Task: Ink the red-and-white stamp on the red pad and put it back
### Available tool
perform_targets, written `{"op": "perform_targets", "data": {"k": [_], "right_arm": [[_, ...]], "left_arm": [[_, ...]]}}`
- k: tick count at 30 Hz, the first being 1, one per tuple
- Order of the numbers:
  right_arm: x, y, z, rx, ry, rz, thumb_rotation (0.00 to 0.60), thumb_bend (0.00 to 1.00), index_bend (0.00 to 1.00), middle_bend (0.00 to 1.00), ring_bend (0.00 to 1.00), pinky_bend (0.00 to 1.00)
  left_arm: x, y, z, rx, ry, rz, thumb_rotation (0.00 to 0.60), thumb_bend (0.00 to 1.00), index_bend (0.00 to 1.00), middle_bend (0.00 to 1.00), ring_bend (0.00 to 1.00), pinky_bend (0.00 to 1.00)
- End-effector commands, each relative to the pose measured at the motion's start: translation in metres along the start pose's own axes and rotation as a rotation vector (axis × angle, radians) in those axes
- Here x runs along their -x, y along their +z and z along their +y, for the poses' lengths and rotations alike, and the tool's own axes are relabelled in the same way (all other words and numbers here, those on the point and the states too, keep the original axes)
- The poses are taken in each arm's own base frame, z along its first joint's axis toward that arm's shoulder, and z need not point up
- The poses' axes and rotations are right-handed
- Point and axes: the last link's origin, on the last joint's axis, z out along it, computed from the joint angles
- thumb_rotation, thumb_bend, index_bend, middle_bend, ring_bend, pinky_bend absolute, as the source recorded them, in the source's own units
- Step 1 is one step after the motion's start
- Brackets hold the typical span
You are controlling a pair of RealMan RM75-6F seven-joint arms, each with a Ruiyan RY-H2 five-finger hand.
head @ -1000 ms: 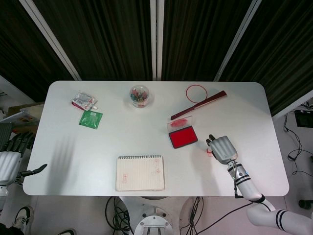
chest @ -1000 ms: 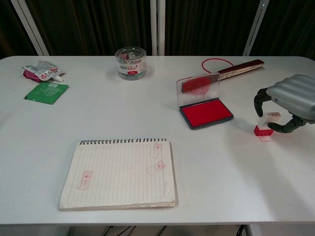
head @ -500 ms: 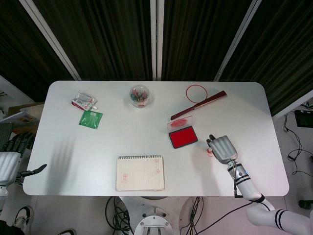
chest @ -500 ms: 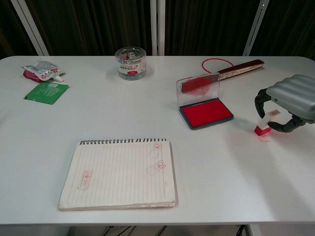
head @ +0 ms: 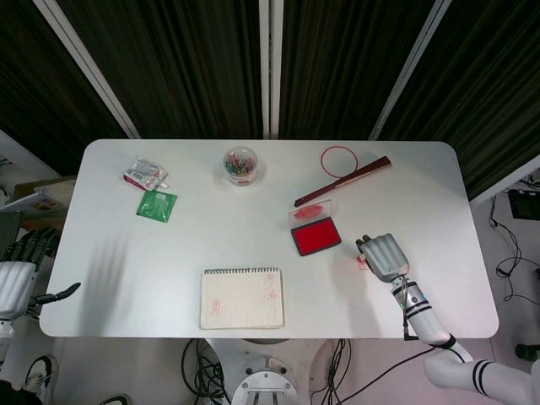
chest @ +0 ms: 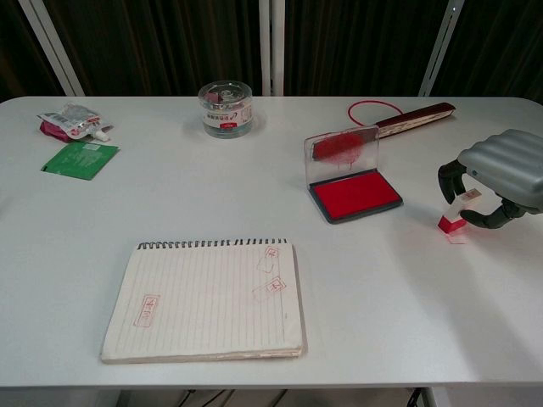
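Observation:
The red-and-white stamp [chest: 456,215] stands tilted on the table, right of the open red ink pad [chest: 355,195], its red base touching the surface. My right hand [chest: 502,164] arches over it, and its fingers and thumb pinch the white top. From the head view the stamp [head: 361,263] only peeks out beside the right hand [head: 384,256], just right of the ink pad [head: 315,238]. My left hand [head: 18,280] hangs off the table's left edge with nothing in it, fingers apart.
A spiral notebook [chest: 208,297] with red stamp marks lies near the front edge. A clear jar [chest: 226,108] stands at the back centre. A red ring [chest: 373,110] and a dark red stick [head: 342,181] lie behind the pad. A green packet [chest: 81,158] and a pouch [chest: 72,121] lie at far left.
The stamp has gone from upright to leaning as my right hand's fingers closed onto its top. The left hand has barely moved.

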Motion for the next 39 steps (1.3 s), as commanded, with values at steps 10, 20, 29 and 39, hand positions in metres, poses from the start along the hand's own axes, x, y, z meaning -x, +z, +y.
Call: {"op": "perform_targets", "data": {"k": [10, 20, 29, 39], "right_arm": [[-0.005, 0.001, 0.002, -0.001, 0.018, 0.011, 0.600, 0.31, 0.56, 0.51, 0.97, 1.00], [-0.047, 0.020, -0.010, -0.057, 0.106, 0.069, 0.600, 0.31, 0.56, 0.51, 0.97, 1.00], [-0.069, 0.060, -0.043, -0.135, 0.152, 0.029, 0.600, 0.31, 0.56, 0.51, 0.97, 1.00], [-0.066, 0.081, -0.060, -0.120, 0.112, -0.033, 0.600, 0.34, 0.56, 0.51, 0.97, 1.00]], "left_arm": [[0.000, 0.001, -0.001, -0.002, -0.001, -0.002, 0.264, 0.09, 0.02, 0.08, 0.08, 0.19], [-0.001, 0.002, 0.000, -0.001, -0.004, 0.001, 0.264, 0.09, 0.02, 0.08, 0.08, 0.19], [-0.001, 0.001, -0.003, -0.008, -0.007, -0.004, 0.260, 0.09, 0.02, 0.08, 0.08, 0.19], [-0.001, 0.002, -0.009, -0.026, -0.013, -0.009, 0.264, 0.09, 0.02, 0.08, 0.08, 0.19]]}}
